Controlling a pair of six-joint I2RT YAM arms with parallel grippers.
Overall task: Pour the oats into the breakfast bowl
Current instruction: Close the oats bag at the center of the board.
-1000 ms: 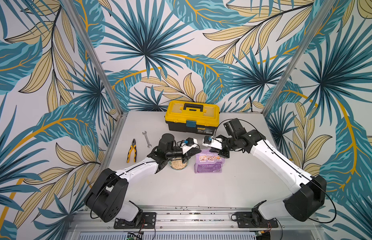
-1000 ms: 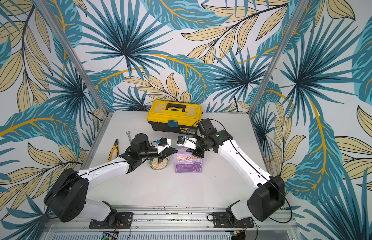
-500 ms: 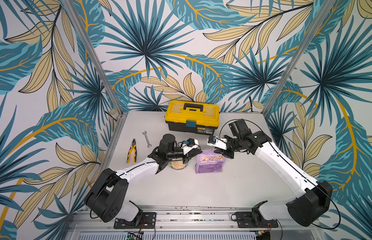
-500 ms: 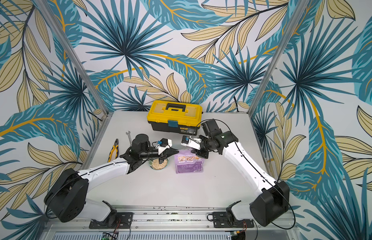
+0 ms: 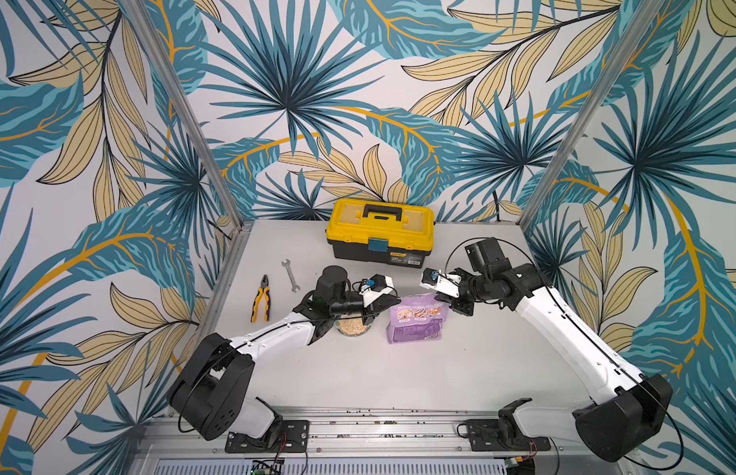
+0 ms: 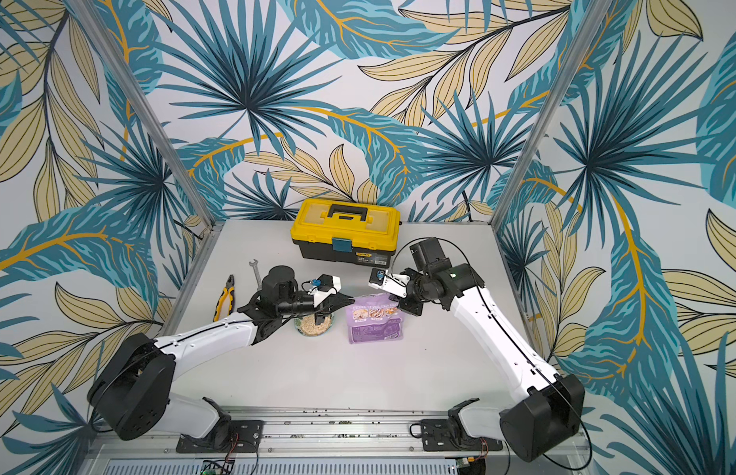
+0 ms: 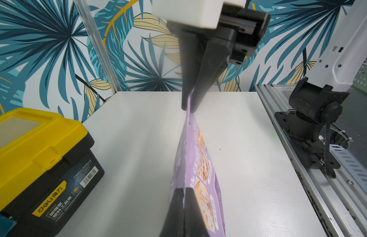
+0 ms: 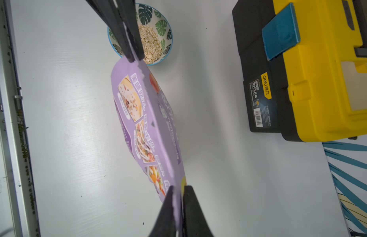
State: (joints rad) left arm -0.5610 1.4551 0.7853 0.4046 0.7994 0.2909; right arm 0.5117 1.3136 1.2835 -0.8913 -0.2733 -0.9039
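**Pouch pinched at both top corners, bowl alongside**

The pouch [image 5: 415, 325] stands upright near the middle of the table [image 5: 399, 378], with its printed face toward the front edge.

The left gripper [image 8: 135, 57] has its jaws closed flat on the pouch's top corner, the one nearest the breakfast bowl [image 8: 162, 25].

The right gripper [image 7: 188, 106] has its jaws nearly together on the opposite top corner. Lilac film fills the narrow gap, so it reads as a pinch, though pad contact is hard to confirm from the wrist views. The pouch's top edge runs between the two grippers.

The bowl sits on the table just left of the pouch, partly under the left wrist. The oats [image 8: 151, 45] lie heaped inside it and cover the bottom.

A yellow toolbox [image 5: 380, 230] sits with its lid down at the back edge. The pliers [image 5: 261, 298] and wrench [image 5: 291, 274] lie toward the left edge, apart from the bowl.
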